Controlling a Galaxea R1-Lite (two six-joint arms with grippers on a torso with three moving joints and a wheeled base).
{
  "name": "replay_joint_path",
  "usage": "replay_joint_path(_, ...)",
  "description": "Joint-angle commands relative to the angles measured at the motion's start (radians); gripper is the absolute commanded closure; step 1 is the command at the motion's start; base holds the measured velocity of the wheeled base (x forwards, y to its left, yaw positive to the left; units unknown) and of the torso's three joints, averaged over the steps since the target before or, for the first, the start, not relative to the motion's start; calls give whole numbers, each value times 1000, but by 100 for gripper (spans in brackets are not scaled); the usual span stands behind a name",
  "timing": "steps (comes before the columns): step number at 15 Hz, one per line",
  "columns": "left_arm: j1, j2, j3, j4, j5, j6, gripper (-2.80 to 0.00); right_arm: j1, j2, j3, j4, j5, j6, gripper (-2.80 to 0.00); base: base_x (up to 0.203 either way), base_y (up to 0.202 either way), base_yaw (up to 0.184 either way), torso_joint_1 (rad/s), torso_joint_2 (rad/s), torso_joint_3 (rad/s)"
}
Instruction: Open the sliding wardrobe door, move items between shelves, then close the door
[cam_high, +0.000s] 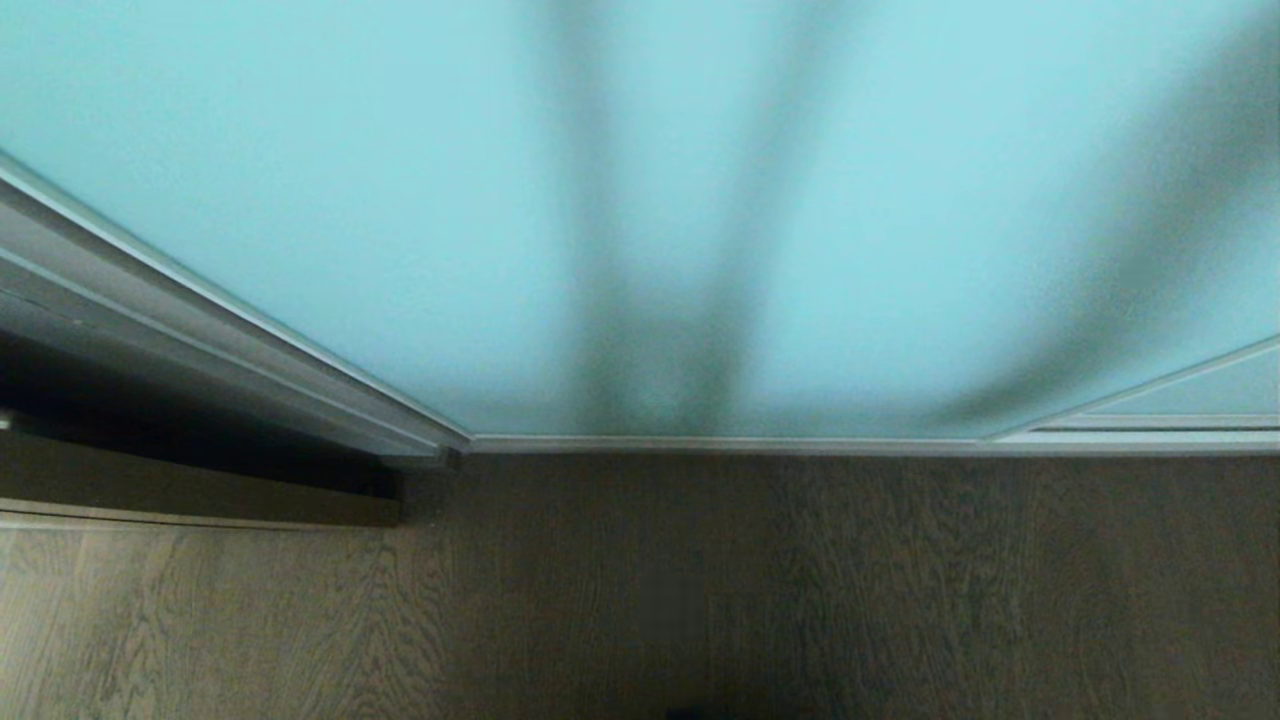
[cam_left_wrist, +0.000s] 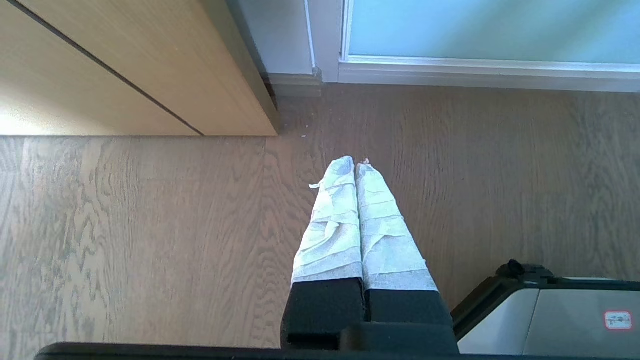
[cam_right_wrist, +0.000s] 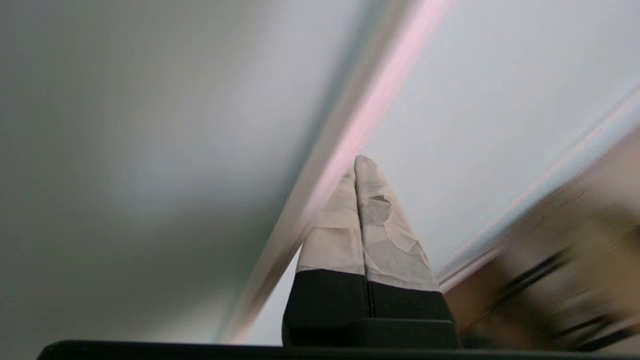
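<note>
Sliding wardrobe door (cam_high: 400, 200) of frosted aqua glass fills the head view above the wooden floor (cam_high: 800, 600). Right end effector (cam_right_wrist: 356, 165), fingers pressed together and empty, points at its pale frame. Left end effector (cam_left_wrist: 356, 165), likewise closed, hangs over the floor.

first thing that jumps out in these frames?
The frosted aqua sliding wardrobe door fills the upper head view, shut down to its silvery bottom rail, with dark streaks across the glass and wood-grain floor below. The right gripper, tape-wrapped fingers shut, is raised beside a pale door-frame edge. The left gripper hangs shut over the floor.
</note>
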Motion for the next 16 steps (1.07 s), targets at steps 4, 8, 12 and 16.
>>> replay_joint_path(4,0,2,2,0,0,0,0,-137,15,29,-236,-140,15,0,0,0,0,0,0,0)
replay_joint_path(8,0,2,2,0,0,0,0,-171,-13,45,-444,-276,96,0,0,0,0,0,0,0)
replay_joint_path(12,0,2,2,0,0,0,0,-95,-10,-41,-456,-375,89,0,0,0,0,0,0,0)
replay_joint_path(16,0,2,2,0,0,0,0,41,41,-200,-436,-530,80,0,0,0,0,0,0,0)
